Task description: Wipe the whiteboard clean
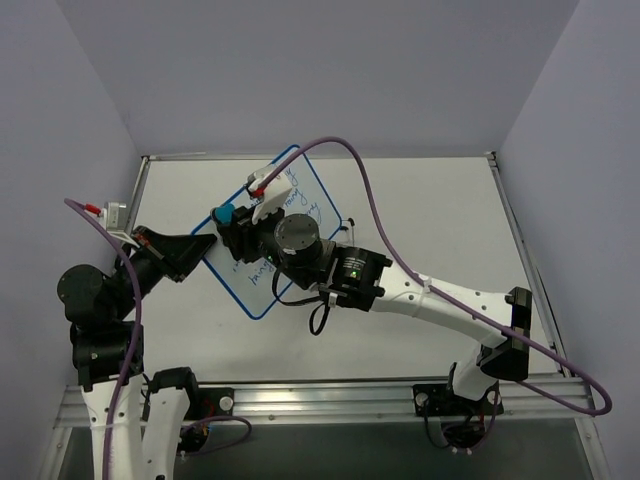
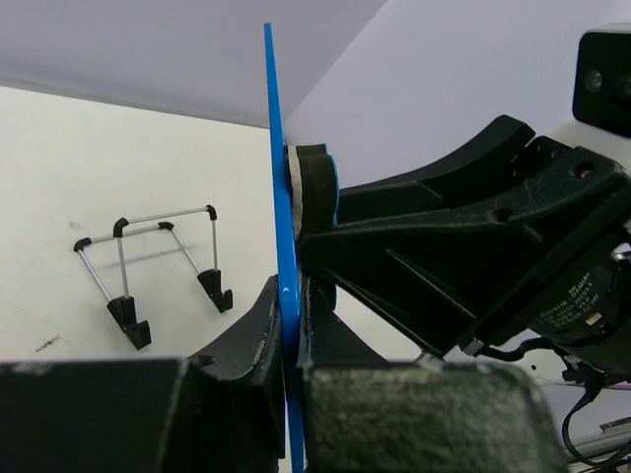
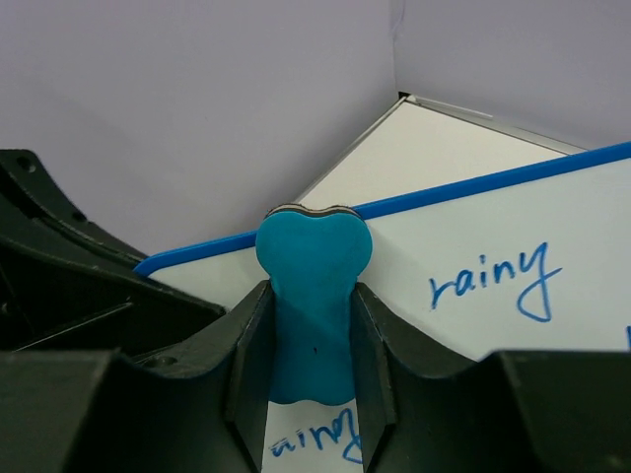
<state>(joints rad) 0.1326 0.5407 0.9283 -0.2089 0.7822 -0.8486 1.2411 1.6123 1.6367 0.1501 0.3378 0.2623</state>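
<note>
The whiteboard [image 1: 290, 215] with a thin blue frame and blue handwriting is held tilted in the air over the table's left middle. My left gripper [image 1: 208, 243] is shut on its left edge; in the left wrist view the blue board edge [image 2: 280, 197] stands clamped between the fingers [image 2: 258, 340]. My right gripper [image 1: 232, 222] is shut on the blue eraser [image 3: 312, 286], which presses on the board [image 3: 473, 246] near that edge, by the word "rainy". The eraser also shows in the left wrist view [image 2: 314, 192] against the board.
A thin silver metal stand with black feet lies on the white table behind the board in the left wrist view. Grey walls enclose the table on three sides. A purple cable [image 1: 380, 200] arcs over the right arm.
</note>
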